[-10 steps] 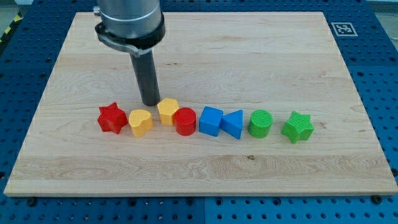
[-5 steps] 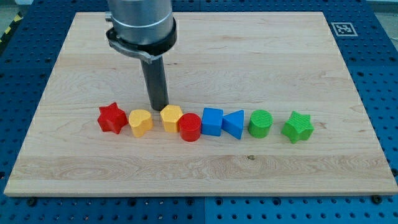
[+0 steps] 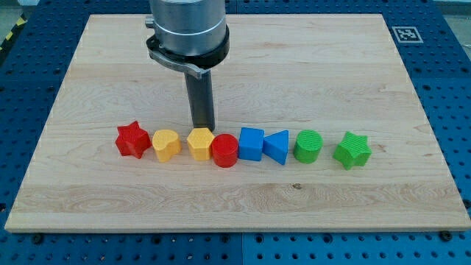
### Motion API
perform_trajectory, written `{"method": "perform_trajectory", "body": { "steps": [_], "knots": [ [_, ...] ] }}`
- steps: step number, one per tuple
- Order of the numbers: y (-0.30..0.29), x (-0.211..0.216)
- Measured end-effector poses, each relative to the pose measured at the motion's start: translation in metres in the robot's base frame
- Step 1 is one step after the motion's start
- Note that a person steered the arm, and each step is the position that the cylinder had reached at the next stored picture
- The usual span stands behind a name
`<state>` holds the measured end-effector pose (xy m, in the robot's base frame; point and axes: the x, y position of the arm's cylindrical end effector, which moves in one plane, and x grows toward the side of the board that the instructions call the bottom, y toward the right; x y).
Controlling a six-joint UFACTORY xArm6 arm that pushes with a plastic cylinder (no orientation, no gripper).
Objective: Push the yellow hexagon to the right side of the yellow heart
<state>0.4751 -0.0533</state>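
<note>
**Hexagon nearly seated right of heart**

Yellow hexagon [image 3: 200,143] sits just right of yellow heart [image 3: 166,145], small gap btwn them, and touches or nearly touches red cylinder [image 3: 224,151] on its right. My tip [image 3: 203,128] is at the hexagon's top edge, on the side toward the view's top; bare rod, no jaws, holds nothing.

Judgement: task approx done. If finishing, nudge lightly w/ short strokes; a hard push toward the view's bottom would knock hexagon out of row or shove the red cylinder.

Row also has red star [image 3: 133,140], blue cube [image 3: 251,143], blue triangle [image 3: 277,146], green cylinder [image 3: 308,146], green star [image 3: 352,151]. Wooden board [image 3: 309,66] on blue perforated table [image 3: 449,81]; marker tag [image 3: 405,34] at top-right corner.
</note>
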Motion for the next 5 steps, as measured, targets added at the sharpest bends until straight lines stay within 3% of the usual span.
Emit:
{"method": "perform_trajectory", "body": {
  "steps": [5],
  "knots": [
    [0.0025, -0.0036]
  ]
}}
